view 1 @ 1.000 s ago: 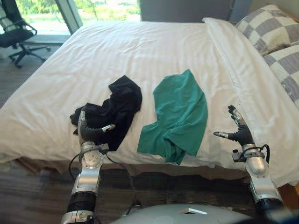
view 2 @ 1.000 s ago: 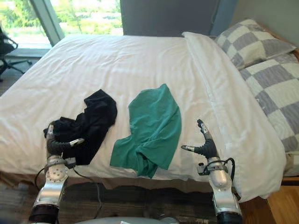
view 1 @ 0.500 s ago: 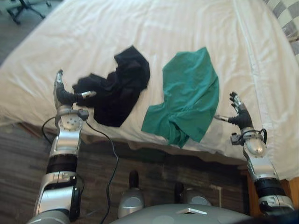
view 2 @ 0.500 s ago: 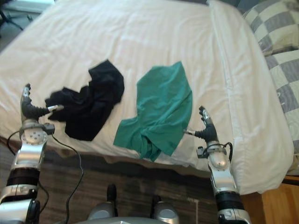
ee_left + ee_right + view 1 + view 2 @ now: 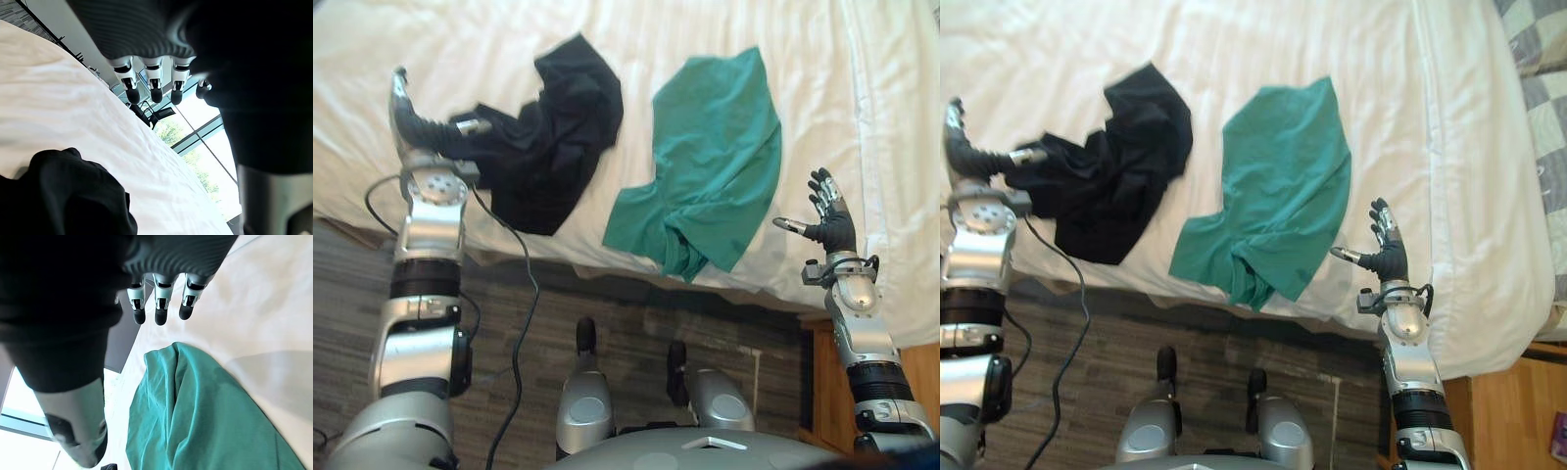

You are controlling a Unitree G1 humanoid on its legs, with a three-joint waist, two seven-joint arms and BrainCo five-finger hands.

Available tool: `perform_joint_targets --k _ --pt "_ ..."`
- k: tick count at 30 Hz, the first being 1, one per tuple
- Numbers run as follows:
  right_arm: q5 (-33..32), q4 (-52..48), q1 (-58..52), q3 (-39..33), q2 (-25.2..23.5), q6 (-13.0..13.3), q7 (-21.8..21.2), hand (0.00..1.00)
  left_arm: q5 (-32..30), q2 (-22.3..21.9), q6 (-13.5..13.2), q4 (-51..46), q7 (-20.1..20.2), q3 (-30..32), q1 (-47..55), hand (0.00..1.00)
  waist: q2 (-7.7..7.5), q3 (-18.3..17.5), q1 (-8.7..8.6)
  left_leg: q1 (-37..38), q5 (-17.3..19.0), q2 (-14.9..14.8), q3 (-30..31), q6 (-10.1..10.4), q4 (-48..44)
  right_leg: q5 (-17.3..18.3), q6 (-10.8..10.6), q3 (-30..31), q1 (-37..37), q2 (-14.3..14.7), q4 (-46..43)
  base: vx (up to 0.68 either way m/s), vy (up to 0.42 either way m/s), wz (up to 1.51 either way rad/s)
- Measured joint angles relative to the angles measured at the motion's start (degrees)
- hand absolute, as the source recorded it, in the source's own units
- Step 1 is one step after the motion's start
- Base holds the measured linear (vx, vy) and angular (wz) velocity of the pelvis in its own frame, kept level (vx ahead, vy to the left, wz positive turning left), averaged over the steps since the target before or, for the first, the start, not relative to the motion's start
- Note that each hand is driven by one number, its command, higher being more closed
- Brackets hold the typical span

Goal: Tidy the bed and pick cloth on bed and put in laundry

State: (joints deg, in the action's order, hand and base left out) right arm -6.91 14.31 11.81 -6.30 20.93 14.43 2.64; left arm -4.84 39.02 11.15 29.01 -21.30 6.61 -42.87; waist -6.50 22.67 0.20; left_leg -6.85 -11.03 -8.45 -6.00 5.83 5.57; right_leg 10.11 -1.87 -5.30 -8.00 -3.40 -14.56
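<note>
A crumpled black cloth [image 5: 546,136] lies on the white bed [image 5: 636,39] near its front edge. A green cloth [image 5: 713,162] is spread beside it to the right, one corner hanging over the edge. My left hand [image 5: 416,127] hovers just left of the black cloth, fingers straight, thumb reaching toward the fabric [image 5: 63,196], holding nothing. My right hand [image 5: 1383,253] is raised open just right of the green cloth [image 5: 195,411], apart from it.
The bed's front edge runs across the view, with dark carpet [image 5: 607,294] below it. Checked pillows [image 5: 1538,69] sit at the far right. A strip of wooden floor [image 5: 1518,411] shows at the lower right.
The camera has tipped further down, so the bed has slid up in the views. Both hands stay open beside their cloths; the left arm has moved sideways.
</note>
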Motion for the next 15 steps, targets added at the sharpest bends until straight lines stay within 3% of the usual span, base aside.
perform_joint_targets --k 6,15 --pt "-2.1 0.0 7.1 0.0 0.0 0.0 0.6 0.0 0.6 0.9 2.3 4.2 1.0 -3.8 -6.2 0.0 -0.59 3.1 0.36 -2.5 -0.6 0.1 -1.7 0.0 0.0 -0.1 0.2 2.3 -5.0 0.1 -2.5 0.0 -0.013 -0.13" --pt "-5.9 -0.1 10.8 0.0 0.2 0.0 0.2 0.0 0.9 -1.3 3.6 4.6 2.7 -5.5 -8.2 0.0 -0.8 4.3 -1.0 -6.9 -0.7 0.8 -4.1 0.0 -0.8 2.0 0.1 5.0 -13.7 -0.6 -9.3 0.0 -0.031 -0.11"
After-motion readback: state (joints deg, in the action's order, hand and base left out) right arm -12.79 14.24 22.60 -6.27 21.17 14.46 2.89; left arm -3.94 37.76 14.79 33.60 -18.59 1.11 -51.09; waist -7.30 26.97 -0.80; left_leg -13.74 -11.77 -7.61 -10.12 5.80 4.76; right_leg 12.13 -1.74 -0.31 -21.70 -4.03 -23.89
